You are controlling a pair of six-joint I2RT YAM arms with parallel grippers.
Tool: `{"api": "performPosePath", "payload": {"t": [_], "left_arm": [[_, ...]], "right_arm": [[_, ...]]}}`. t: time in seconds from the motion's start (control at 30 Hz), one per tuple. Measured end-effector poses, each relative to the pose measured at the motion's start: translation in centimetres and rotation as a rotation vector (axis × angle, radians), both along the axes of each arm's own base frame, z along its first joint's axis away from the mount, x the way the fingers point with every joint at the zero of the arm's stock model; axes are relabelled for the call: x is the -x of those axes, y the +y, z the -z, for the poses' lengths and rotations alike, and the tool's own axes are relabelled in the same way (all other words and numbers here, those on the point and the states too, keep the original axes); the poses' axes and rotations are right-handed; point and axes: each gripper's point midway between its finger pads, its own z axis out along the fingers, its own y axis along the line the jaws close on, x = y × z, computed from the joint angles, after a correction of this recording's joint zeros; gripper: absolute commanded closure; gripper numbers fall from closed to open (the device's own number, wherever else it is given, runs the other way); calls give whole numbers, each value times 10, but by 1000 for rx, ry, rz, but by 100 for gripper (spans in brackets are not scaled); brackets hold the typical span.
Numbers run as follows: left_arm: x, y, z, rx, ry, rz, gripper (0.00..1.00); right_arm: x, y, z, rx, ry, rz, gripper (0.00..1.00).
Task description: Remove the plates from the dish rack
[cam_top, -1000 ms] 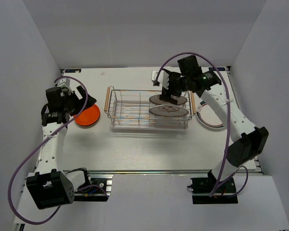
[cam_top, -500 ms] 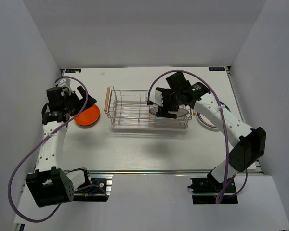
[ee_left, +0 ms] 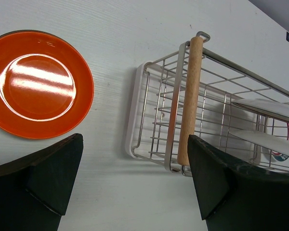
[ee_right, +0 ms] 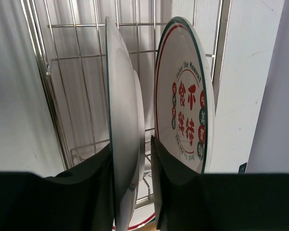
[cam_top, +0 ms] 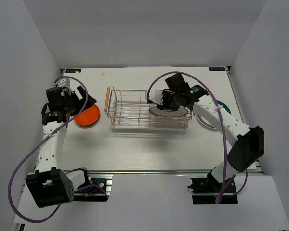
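The chrome dish rack [cam_top: 130, 113] stands mid-table with wooden handles [ee_left: 190, 96]. Two white plates with red characters stand on edge at its right end. My right gripper [ee_right: 132, 159] reaches down into the rack and is closing on the nearer white plate [ee_right: 123, 120], one finger on each face. The second white plate [ee_right: 185, 115] stands just beside it, apart. From above, only one plate [cam_top: 169, 110] shows under the right gripper [cam_top: 164, 103]. A red-orange plate [ee_left: 38, 82] lies flat on the table left of the rack. My left gripper [ee_left: 135, 178] hovers open above the table between that plate and the rack.
A white plate with a striped rim [cam_top: 209, 122] lies on the table right of the rack, with a teal edge [cam_top: 225, 103] showing behind the right arm. Grey walls close in the table on three sides.
The right gripper has come down into the rack's right end and is closing its jaws around the nearer white plate. The left arm has stayed still.
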Motion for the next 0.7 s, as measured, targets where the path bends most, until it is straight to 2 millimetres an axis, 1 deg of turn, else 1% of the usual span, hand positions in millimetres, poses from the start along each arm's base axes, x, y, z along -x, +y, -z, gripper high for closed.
{"api": "performPosePath", "payload": {"t": [0.03,0.07,0.3,0.33,0.43,0.53,0.6,0.7], "left_arm": [[0,0,0,0,0,0,2],[0,0,0,0,0,0,2],[0,0,0,0,1,0,2],[0,0,0,0,2,0,2],[1,0,0,0,3,0,2],[1,0,1,0,3,0,2],[1,0,1,0,3,0,2],[1,0,1,-1,3,0,2]], "right_arm": [[-1,0,-1,-1,-4,5,67],[-2,0,-1,-2,-9,8,74],[-14,0,-9,-1,-69,24,85],[-16,0,-10,-2,-80,29,89],[-19,-2,-12,7,-96,41,92],[-20,-3,-16,15,-104,48,94],[-19,-5,-21,16,-105,56,95],[-18,-5,-35,5,-107,58,97]]}}
